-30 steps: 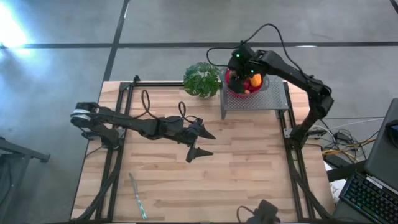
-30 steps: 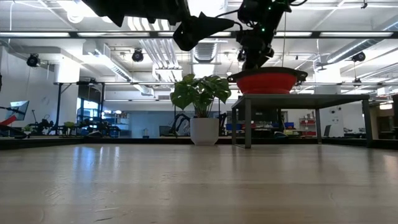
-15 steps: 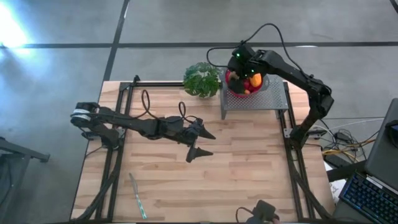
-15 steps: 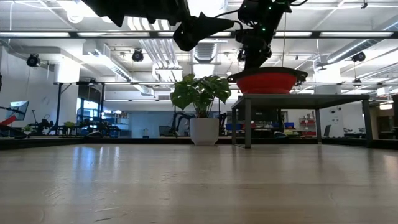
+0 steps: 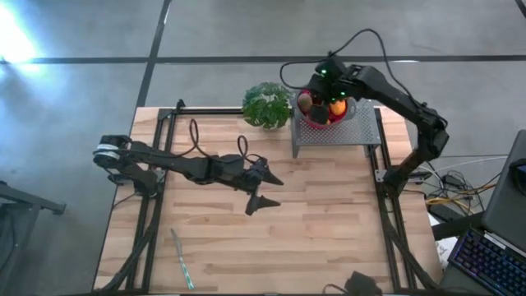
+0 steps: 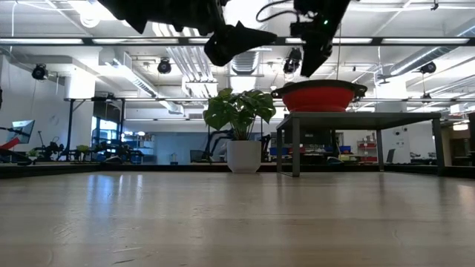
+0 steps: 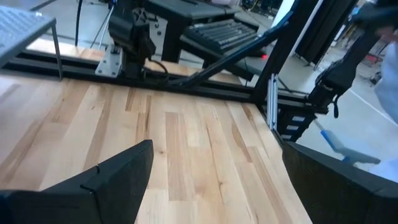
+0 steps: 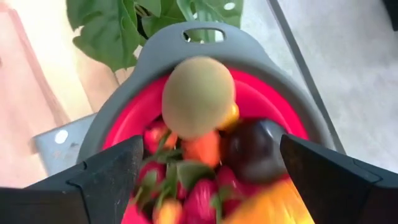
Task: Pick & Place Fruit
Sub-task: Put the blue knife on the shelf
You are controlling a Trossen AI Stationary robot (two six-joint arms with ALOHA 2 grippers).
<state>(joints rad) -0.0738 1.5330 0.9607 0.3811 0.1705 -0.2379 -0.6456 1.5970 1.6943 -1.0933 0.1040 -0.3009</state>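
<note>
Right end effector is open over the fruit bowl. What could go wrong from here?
1. The kiwi sits on top of the piled fruit in the red bowl; it may roll off the heap.
2. The bowl is heaped, so the right end effector, fingers wide, may nudge fruit if it descends.
3. The bowl sits on a raised stand beside the plant; anything spilled may drop to the table.

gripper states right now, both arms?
Left gripper: open, empty, above the bare wooden table.
Right gripper: open, empty, above the red bowl of toy fruit.
</note>
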